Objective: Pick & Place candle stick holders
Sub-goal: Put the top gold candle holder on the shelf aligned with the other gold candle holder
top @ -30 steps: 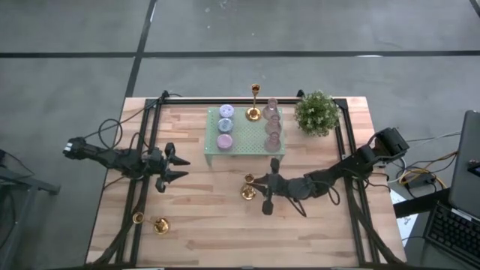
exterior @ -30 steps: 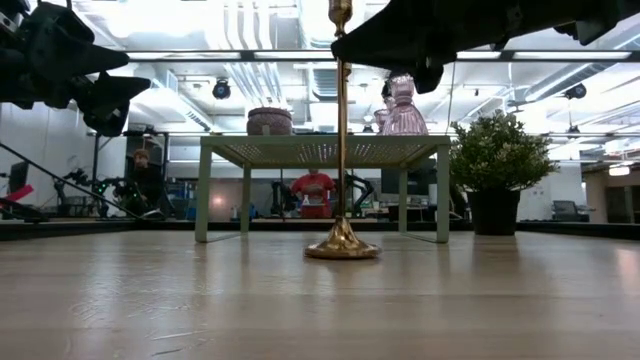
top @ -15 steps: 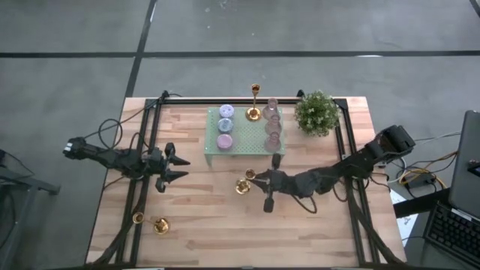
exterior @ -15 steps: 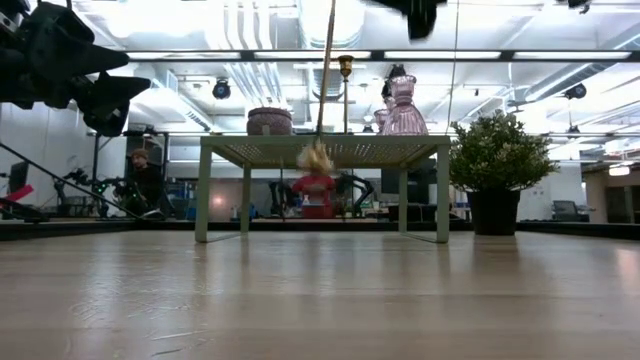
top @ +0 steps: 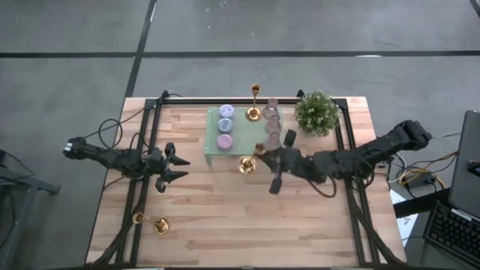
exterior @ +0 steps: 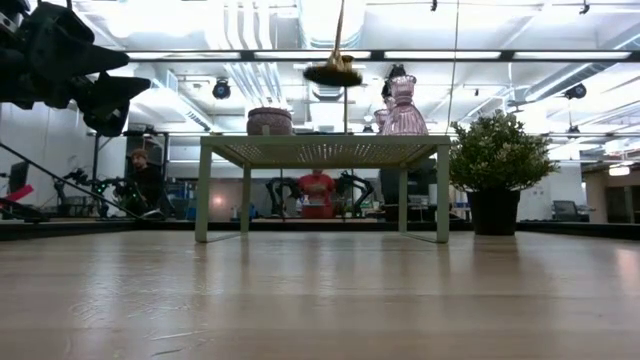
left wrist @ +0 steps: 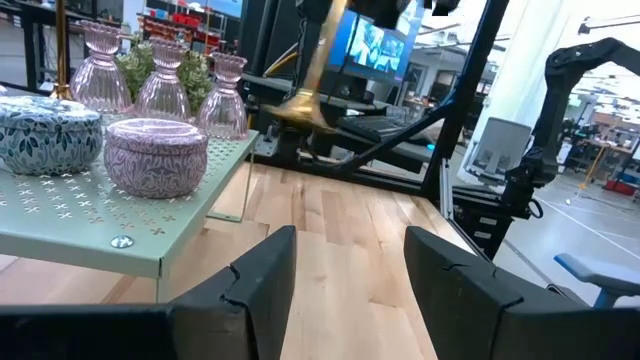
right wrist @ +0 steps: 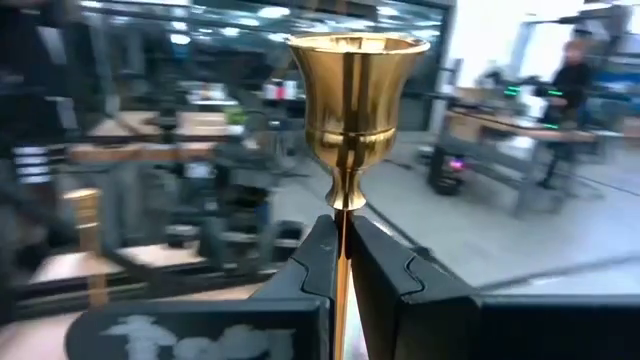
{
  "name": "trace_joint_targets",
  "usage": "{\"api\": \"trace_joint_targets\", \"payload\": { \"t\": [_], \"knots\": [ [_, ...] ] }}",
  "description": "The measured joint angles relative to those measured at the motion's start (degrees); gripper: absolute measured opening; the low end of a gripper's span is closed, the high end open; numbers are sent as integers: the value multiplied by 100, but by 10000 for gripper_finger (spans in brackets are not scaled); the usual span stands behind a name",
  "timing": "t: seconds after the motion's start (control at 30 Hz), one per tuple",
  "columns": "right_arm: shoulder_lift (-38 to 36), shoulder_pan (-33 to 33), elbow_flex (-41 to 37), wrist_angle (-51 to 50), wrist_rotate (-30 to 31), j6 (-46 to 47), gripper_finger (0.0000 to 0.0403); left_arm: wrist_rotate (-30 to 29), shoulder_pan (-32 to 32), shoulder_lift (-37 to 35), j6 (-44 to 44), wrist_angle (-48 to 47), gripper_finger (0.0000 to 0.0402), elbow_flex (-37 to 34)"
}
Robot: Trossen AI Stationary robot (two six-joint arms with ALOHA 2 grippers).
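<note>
Above the worktop (top: 225,202), just in front of the green perforated stand (top: 241,146): right tool (top: 260,152) clamped tight on the slim stem of a brass candle stick holder (top: 245,164), carried clear of the wood with its flared base showing well above the stand's top in the low view. Gripped high on the stem, cup end out past the fingers (right wrist: 318,262), probably so the base stays free to be set down flat. Already on the stand: lilac and blue candles (top: 225,126) in one row, pink glass vases (top: 272,126) in another, a second tall holder (top: 254,105) upright at the far edge, so likely the drop spot for the carried one too. Off to the near left corner of the worktop, one more holder (top: 151,222) lying well apart from everything, not yet collected. Left tool (top: 178,166) hanging idle over the left side, fingers (left wrist: 262,275) parted about halfway round nothing, presumably kept back to leave the stand's front free. Potted plant (top: 316,112) at the stand's right, a tight neighbour to avoid.
</note>
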Motion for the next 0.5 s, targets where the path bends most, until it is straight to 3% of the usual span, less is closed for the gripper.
{"api": "trace_joint_targets", "payload": {
  "t": [0.33,0.5],
  "knots": [
    [265,-779,427,-178,688,-8,13,-2,2,0,2,1,193,0],
    [514,-1197,719,-415,728,261,13,-1,1,2,2,1,193,0]
  ]
}}
